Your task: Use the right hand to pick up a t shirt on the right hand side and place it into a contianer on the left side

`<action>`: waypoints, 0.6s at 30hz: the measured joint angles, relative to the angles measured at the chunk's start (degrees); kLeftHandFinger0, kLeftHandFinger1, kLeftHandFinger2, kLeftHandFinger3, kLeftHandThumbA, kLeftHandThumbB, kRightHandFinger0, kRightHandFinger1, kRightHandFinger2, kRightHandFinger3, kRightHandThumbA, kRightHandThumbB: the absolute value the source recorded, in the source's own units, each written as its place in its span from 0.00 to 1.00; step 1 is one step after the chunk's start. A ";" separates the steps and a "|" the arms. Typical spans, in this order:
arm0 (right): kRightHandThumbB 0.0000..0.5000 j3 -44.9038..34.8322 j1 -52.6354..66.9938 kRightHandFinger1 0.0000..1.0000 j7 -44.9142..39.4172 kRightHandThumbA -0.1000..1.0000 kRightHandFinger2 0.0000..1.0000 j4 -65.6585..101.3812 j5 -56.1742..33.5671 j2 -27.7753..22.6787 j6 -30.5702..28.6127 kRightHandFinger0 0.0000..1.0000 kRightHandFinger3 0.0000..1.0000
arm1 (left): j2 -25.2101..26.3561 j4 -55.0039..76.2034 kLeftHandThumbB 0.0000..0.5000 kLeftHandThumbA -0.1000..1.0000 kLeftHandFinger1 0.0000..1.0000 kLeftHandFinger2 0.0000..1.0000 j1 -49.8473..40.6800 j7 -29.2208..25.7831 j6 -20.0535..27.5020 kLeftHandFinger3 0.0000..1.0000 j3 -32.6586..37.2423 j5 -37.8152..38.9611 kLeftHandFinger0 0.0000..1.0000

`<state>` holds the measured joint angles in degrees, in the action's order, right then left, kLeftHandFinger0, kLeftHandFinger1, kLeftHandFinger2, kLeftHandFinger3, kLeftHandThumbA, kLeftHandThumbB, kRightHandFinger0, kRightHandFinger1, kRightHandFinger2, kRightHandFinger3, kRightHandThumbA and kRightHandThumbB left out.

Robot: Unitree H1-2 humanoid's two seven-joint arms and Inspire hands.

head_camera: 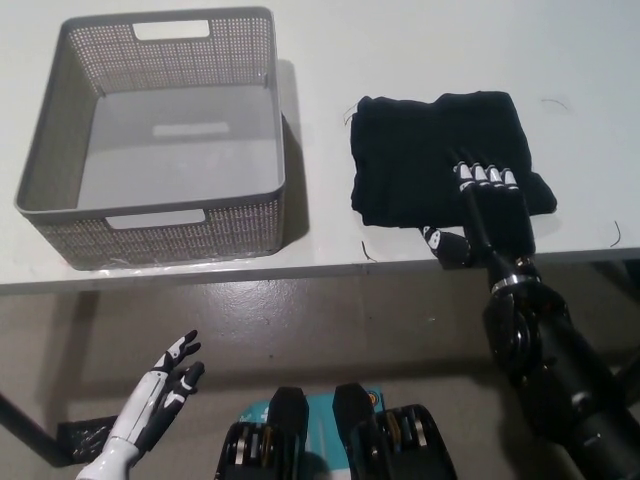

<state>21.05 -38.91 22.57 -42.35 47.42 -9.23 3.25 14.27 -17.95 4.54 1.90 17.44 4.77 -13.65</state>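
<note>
We see the folded black t-shirt (440,160) at 12 o'clock of our black right hand (487,215), fingers spread over its near edge, grasping nothing, white left hand (160,395) resting open at 7 o'clock.

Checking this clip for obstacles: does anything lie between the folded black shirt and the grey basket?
Nothing visible. Only bare white table separates the shirt from the basket, and the right hand is already over the shirt.
</note>
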 measured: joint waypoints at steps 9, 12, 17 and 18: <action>0.60 -1.25 -3.60 1.00 4.39 0.11 1.00 -10.30 -2.70 1.59 -5.72 1.00 1.00 | 0.05 0.29 0.78 1.00 0.79 0.95 0.61 0.06 0.02 1.00 -0.03 -0.03 0.71; 0.39 -3.17 -3.87 0.80 7.25 0.00 0.87 -13.63 -4.46 2.71 -9.44 0.73 0.83 | 0.03 0.41 0.70 1.00 0.80 0.97 0.81 0.09 -0.03 1.00 -0.03 -0.04 0.72; 0.39 -6.65 -4.08 0.52 11.50 0.00 0.66 -16.54 -7.12 4.00 -15.01 0.46 0.71 | -0.03 0.40 0.71 1.00 0.81 0.99 0.79 0.09 -0.08 1.00 -0.03 -0.04 0.73; 0.39 -7.12 -4.29 0.52 12.38 0.00 0.66 -16.99 -7.49 3.96 -16.10 0.46 0.71 | -0.02 0.40 0.71 1.00 0.81 0.99 0.79 0.09 -0.08 1.00 -0.04 -0.05 0.73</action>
<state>13.94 -43.20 34.95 -59.34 39.93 -5.26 -12.85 14.24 -17.55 5.33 1.99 17.35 4.74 -13.70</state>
